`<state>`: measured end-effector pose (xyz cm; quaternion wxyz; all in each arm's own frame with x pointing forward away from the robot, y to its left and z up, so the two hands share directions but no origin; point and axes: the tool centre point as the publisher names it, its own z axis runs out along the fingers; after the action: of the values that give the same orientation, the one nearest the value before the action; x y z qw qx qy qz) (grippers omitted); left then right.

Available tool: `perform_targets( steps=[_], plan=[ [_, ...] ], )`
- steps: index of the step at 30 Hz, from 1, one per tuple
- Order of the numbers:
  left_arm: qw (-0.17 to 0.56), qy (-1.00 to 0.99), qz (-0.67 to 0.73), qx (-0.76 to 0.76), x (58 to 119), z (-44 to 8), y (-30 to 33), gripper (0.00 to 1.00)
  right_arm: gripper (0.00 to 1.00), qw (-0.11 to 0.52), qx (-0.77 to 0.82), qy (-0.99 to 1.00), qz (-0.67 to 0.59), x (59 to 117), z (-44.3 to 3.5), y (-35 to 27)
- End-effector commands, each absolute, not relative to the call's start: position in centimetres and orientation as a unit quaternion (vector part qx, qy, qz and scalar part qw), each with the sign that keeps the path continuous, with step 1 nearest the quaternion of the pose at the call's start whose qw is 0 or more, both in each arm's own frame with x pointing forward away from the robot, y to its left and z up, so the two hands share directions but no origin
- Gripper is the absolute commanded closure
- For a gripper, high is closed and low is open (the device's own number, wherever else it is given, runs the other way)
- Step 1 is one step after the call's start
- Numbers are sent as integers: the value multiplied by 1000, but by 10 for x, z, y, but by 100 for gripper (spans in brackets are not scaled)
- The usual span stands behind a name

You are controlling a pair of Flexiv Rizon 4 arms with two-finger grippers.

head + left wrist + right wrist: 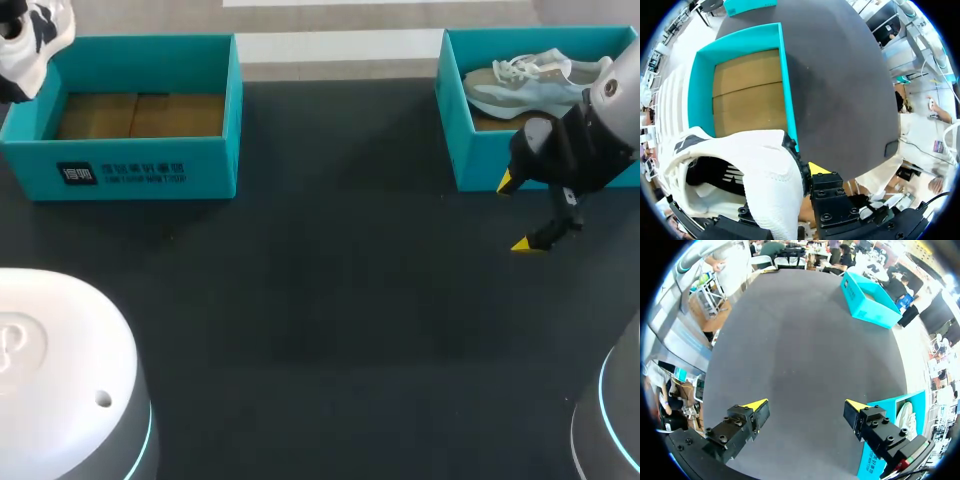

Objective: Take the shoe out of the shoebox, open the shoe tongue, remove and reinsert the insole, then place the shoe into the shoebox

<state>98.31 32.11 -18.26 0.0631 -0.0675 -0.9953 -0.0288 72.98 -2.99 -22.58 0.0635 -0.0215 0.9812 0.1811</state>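
Shoe out: left fingers clamp the white shoe above the empty shoebox; right fingers spread wide, holding nothing. Next, probably, the tongue, needing both arms over the tabletop.

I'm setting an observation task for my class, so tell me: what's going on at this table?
The left end effector is shut on a white shoe, raised at a corner of the empty left shoebox. The right end effector is open above the table, beside the right shoebox, where a pale shoe lies inside.
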Motion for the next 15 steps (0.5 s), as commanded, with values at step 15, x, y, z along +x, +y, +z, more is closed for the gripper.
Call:
perform_targets(
  steps=[15],
  plan=[
    [108, -821, -78, -555, 976, -181, 316, 100, 0, 64, -21, 981, 180, 730, -227, -30]
  ],
)
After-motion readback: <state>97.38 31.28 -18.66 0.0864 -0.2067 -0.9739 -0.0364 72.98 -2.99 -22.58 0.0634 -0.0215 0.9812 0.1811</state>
